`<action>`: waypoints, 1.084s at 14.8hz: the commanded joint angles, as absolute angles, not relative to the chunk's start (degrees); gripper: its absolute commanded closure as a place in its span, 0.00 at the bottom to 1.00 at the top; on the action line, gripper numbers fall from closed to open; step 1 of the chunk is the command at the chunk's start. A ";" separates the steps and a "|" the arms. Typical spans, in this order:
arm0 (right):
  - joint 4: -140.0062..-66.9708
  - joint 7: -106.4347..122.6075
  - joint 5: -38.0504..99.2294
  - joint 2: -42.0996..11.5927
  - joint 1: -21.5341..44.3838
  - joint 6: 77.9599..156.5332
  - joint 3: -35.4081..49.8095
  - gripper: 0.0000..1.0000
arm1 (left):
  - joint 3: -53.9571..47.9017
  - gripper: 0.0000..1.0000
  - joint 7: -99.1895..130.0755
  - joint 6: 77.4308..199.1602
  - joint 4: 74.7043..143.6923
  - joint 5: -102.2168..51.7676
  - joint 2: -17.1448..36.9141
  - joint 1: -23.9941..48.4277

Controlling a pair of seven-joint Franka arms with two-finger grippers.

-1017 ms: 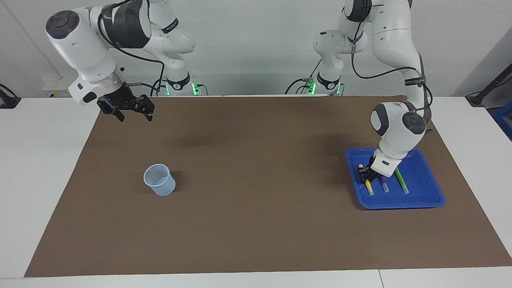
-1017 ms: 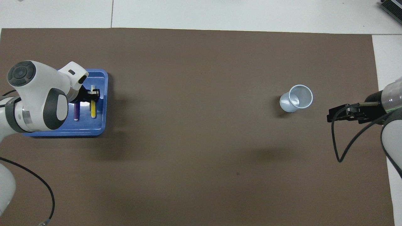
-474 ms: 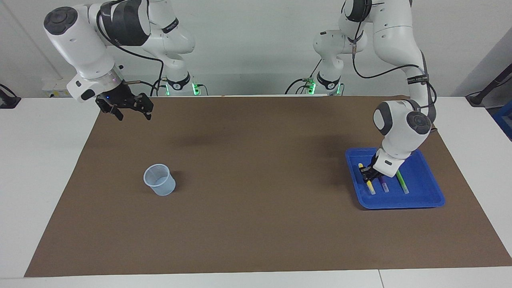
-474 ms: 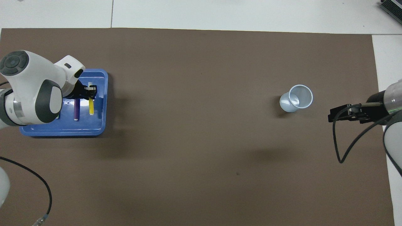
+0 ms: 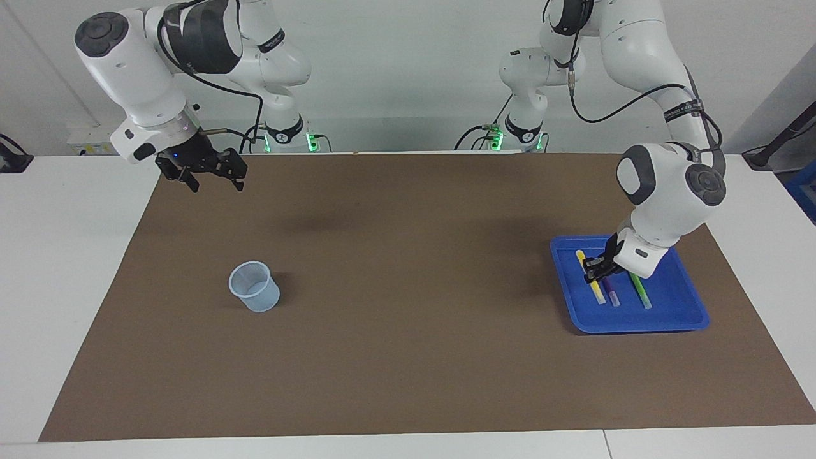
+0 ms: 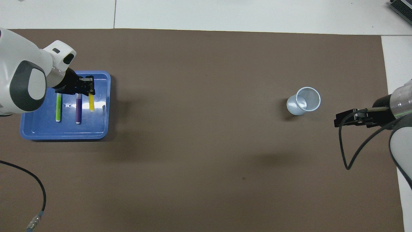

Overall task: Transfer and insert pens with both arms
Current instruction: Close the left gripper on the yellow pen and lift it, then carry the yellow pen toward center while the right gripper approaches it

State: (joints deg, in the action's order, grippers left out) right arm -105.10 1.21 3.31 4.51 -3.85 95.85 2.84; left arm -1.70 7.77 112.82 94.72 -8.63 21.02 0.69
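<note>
The yellow pen [image 5: 591, 276] is pinched by the fingers of the left gripper [image 5: 595, 268] and held just above the blue tray [image 5: 676, 317], which sits at the left arm's end of the brown mat [image 5: 408, 357] on the counter [image 5: 57, 255]. The purple pen [image 6: 78, 110] and green pen [image 6: 58, 108] lie in the tray. The right gripper [image 5: 210, 173] is held over the right arm's end of the mat, fingers spread, with the clear cup [image 5: 255, 287] standing on the mat toward the right arm's end.

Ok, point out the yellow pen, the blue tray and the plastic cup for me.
yellow pen [image 5: 597, 292]: facing view, on the barrel below the grip.
blue tray [image 5: 637, 324]: facing view, on the rim farthest from the robots.
plastic cup [image 5: 258, 298]: facing view, on the outer wall.
</note>
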 commanded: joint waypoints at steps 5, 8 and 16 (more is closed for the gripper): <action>-107.40 4.75 19.58 5.63 -3.69 98.87 2.90 0.00 | -1.85 1.00 32.22 110.65 93.16 -16.08 18.90 3.24; -108.19 5.62 28.44 4.92 -3.25 100.45 2.90 0.00 | -1.93 1.00 42.60 110.31 94.21 -18.71 17.67 5.18; -110.74 -1.39 39.71 2.64 5.44 116.96 3.08 0.00 | -1.85 1.00 66.33 111.88 94.48 -24.70 16.44 13.43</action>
State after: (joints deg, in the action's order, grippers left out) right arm -109.71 0.97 37.08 2.80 3.09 112.86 3.08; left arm -2.84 61.00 110.67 93.28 -23.77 18.00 10.68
